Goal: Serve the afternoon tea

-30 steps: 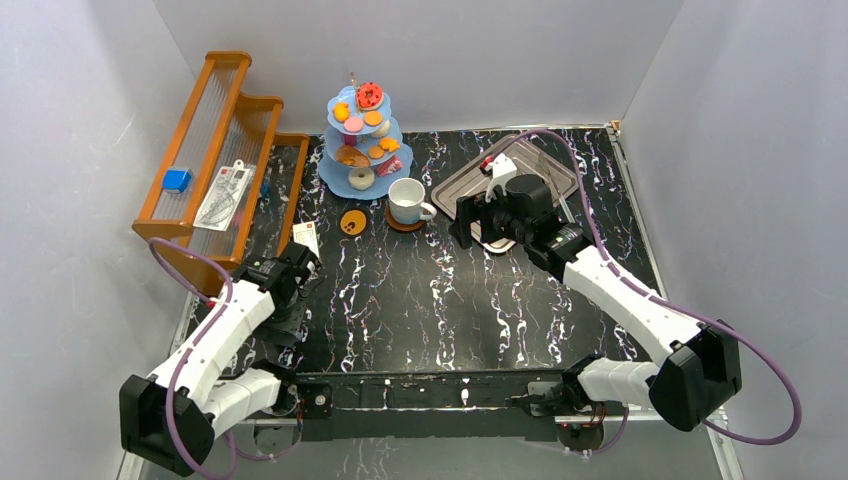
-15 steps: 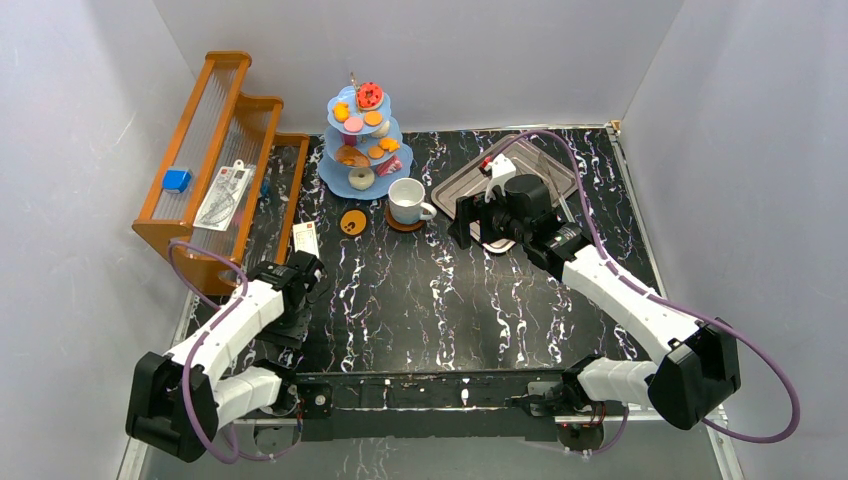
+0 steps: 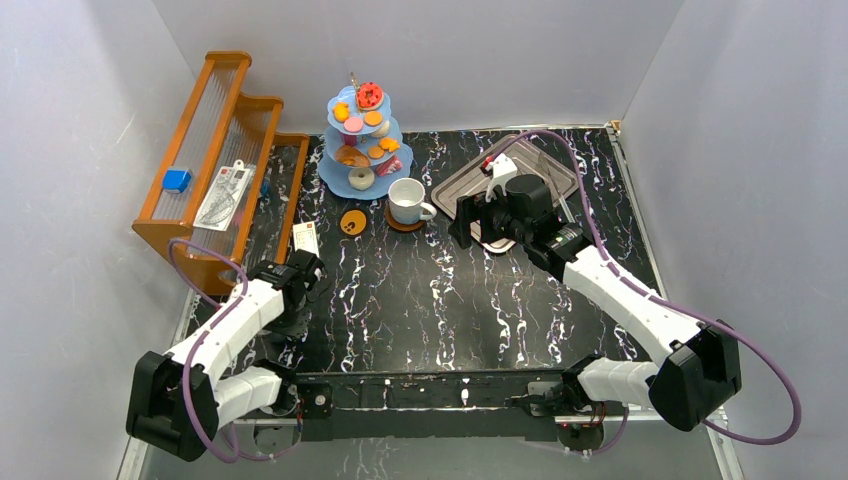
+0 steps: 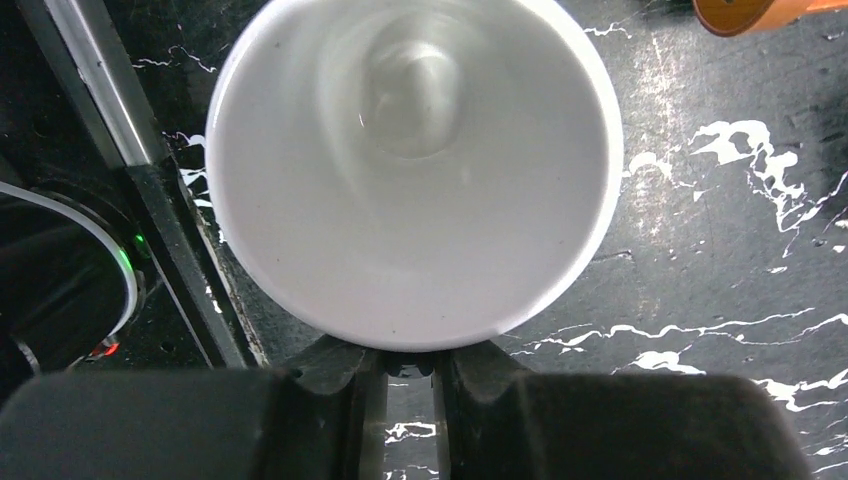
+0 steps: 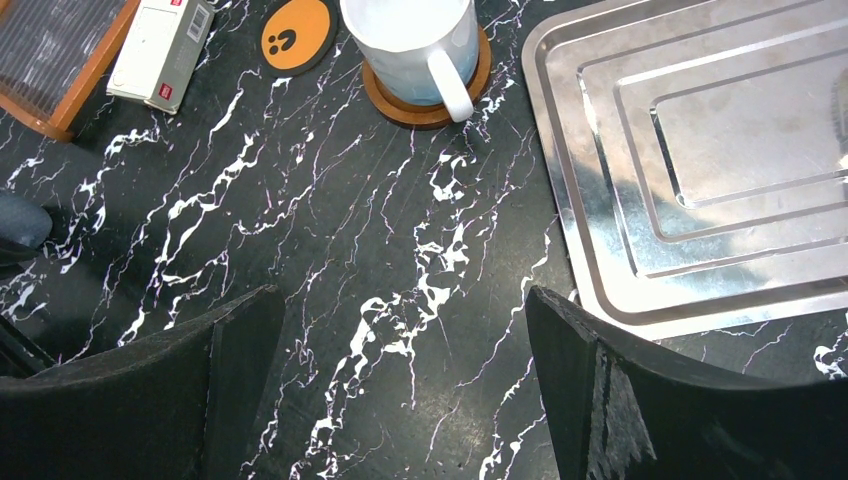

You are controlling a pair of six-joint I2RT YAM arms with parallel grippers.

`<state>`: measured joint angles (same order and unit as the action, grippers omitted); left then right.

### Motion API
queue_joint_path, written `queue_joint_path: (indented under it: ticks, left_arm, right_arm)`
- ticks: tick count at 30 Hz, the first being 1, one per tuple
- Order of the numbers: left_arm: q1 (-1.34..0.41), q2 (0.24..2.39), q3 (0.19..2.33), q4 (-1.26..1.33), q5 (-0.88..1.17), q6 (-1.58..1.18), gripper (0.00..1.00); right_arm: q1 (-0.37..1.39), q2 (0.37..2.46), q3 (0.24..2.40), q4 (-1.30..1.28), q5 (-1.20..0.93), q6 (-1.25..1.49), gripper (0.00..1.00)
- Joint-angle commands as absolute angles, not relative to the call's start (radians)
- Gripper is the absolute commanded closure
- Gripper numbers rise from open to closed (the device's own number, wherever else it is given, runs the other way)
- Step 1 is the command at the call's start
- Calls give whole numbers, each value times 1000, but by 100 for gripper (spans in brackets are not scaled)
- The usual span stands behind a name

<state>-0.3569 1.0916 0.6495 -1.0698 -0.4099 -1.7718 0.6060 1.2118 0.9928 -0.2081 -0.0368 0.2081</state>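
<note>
A small white cup [image 4: 415, 170], seen from above, fills the left wrist view and stands on the black marble table. My left gripper [image 4: 410, 365] is shut at its near side, fingertips hidden under the rim, at the table's left [image 3: 300, 275]. The white mug [image 3: 407, 200] sits on its brown saucer [image 5: 475, 90] beside the orange paw-print coaster [image 3: 351, 221]. Behind them stands the light-blue three-tier stand [image 3: 362, 150] with pastries. My right gripper [image 5: 400, 300] [image 3: 470, 225] hangs open above bare table, right of the mug.
An orange wooden rack [image 3: 215, 150] lines the left wall, with a small white box [image 3: 305, 238] at its foot. A square silver tray [image 5: 700, 130] lies at the back right, under the right wrist. Grey walls close in three sides.
The left gripper's jaws have closed at the white cup, after the left arm dropped lower. The right arm has not moved.
</note>
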Motion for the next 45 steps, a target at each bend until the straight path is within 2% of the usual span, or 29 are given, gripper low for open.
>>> queue_joint_path:
  ticks: [1,15,24,29,33,40,45]
  left_arm:
    - [-353,1089,714,-1124,-441,-1730,100]
    - [-410,1042,892,-1045,-331,-1588,100]
    - [-523,1133,1022,-1002,-403,-1481,100]
    - [-577,1185,1017,-772,-409,-1111,100]
    - [-580,1189,957,-532,-289,-747,100]
    - [-567,1300,1024,-520,-203,-426,100]
    - [-469,1395,1066,-505,-127,-287,100]
  right_arm:
    - [603,1182,1009,-175,-25,210,0]
    - [604,1173,1034,-179,-6,182,0]
    - [603,1182,1065,-191,-6,164,0]
    - [603,1182,1070,-193,-6,164,0]
    - [604,1175,1070,-196,-6,165,0]
    - [604,1158,1068,-199,25,164,0]
    - [604,1144,1054,-194,23,164,0]
